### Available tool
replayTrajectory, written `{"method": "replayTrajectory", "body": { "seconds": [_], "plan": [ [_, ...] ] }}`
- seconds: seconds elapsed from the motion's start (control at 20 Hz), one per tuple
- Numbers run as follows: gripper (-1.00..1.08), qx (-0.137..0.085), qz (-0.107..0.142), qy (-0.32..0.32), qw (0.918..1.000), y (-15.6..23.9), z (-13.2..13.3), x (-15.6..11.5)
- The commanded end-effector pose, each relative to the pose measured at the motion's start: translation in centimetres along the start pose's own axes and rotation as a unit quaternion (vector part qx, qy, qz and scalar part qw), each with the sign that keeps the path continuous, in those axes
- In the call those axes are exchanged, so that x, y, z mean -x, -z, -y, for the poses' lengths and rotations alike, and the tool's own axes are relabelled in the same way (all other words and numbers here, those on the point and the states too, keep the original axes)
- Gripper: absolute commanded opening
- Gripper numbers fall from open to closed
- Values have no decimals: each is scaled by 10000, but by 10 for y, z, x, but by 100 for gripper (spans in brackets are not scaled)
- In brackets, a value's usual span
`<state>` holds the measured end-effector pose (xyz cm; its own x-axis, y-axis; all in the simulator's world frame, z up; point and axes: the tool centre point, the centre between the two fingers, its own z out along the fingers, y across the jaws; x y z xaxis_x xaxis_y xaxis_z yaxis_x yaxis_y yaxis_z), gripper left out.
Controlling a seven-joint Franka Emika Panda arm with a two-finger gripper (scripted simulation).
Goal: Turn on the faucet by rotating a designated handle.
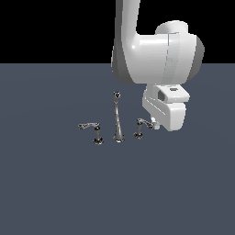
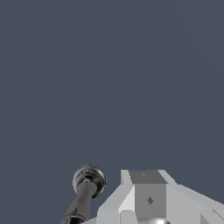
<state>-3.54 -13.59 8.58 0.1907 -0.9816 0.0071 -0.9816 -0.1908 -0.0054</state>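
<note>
The small shiny chrome three-piece faucet point(image 1: 118, 126) is standing on the flat slate-blue floor point(image 1: 55, 193), and its tall slender tapering spout point(image 1: 117, 118) with the round tip is serving here as the landmark. On the exterior view's right of that spout, just beside it, the tiny chrome short-levered handle on its dark stubby post point(image 1: 141, 127) is sitting upright, its lever reaching away from the spout toward the robot. On the spout's other side, a little further off, the longer-levered chrome handle on a paler post point(image 1: 93, 130) is standing with its lever pointing away from the spout.

The bulky white robot arm point(image 1: 156, 55) is hanging above and to the exterior view's right of the spout, and its white gripper point(image 1: 155, 124) is sitting right at the outer end of the short lever (touching it or only beside it, I cannot tell). The gripper's opening is not showing in either view, so whether it is gripping anything cannot be told.

In the wrist view, the dark post with its round flanged base point(image 2: 89, 181) is appearing beside the pale grey gripper body point(image 2: 148, 199).
</note>
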Motion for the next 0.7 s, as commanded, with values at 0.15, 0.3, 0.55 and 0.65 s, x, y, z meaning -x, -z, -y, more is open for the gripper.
{"method": "replayTrajectory", "body": {
  "seconds": [0.15,0.3,0.55,0.65],
  "plan": [
    [-100,20,32,93,9999,0,-8,30],
    [-100,24,34,94,9999,0,-12,38],
    [-100,19,11,-10,10000,0,-7,43],
    [-100,21,19,22,10000,0,-3,56]
  ]
}}
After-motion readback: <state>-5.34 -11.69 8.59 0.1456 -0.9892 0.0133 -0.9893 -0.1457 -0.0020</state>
